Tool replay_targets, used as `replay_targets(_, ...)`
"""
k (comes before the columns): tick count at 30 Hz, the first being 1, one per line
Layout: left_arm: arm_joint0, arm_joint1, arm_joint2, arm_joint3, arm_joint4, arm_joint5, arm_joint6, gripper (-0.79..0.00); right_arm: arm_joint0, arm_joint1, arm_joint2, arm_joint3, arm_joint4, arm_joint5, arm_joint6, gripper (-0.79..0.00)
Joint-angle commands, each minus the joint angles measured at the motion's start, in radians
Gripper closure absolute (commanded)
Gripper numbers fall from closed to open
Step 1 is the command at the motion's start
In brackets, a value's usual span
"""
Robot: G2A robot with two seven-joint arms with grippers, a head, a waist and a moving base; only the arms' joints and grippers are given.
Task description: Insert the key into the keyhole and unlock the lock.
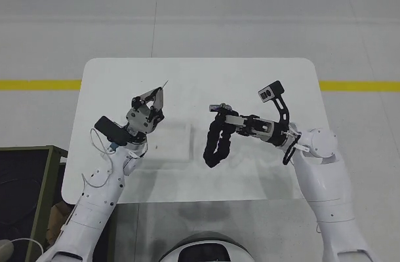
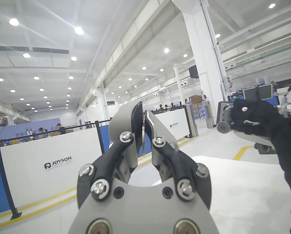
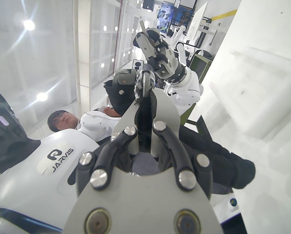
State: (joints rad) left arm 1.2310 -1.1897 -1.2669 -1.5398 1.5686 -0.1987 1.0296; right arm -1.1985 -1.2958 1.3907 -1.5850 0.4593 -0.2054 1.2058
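My left gripper [image 1: 157, 99] is held above the table's left half, shut on a thin metal key [image 1: 164, 85] whose blade points away from the robot. In the left wrist view the key [image 2: 144, 132] sits edge-on between the pads of the left gripper [image 2: 144, 116]. My right gripper [image 1: 221, 109] is to its right, shut on a lock [image 1: 217, 106] with a black fabric-covered loop [image 1: 216, 143] hanging down. In the right wrist view the lock's metal cylinder [image 3: 145, 79] sticks out past the right gripper [image 3: 145, 96], facing the left gripper [image 3: 157, 52]. A gap separates the key and the lock [image 2: 223, 126].
The white table [image 1: 252, 170] has a flat pale rectangle [image 1: 172, 141] lying near its middle, below the two grippers. A dark green bin [image 1: 23, 190] stands off the table's left edge. A yellow floor line [image 1: 29, 84] runs behind the table.
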Motion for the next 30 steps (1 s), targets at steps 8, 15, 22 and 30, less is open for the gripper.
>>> replay_targets(8, -0.113, 0.024, -0.012, 0.037, 0.637, 0.138, 0.383, 0.0, 0.025, 0.028, 0.089, 0.025, 0.189, 0.099, 0.204, 0.0)
replay_targets(15, -0.128, 0.018, 0.002, 0.069, 0.606, 0.137, 0.467, 0.0, 0.051, 0.044, 0.106, 0.059, 0.199, 0.123, 0.3, 0.0)
replay_targets(22, -0.089, 0.019, 0.007, 0.029, 0.627, 0.142, 0.458, 0.0, -0.023, 0.05, 0.098, -0.022, 0.132, 0.109, 0.259, 0.0)
replay_targets(30, -0.086, 0.06, -0.074, -0.005, 0.733, 0.114, 0.506, 0.0, -0.009, 0.067, 0.025, -0.086, -0.01, 0.21, 0.276, 0.0)
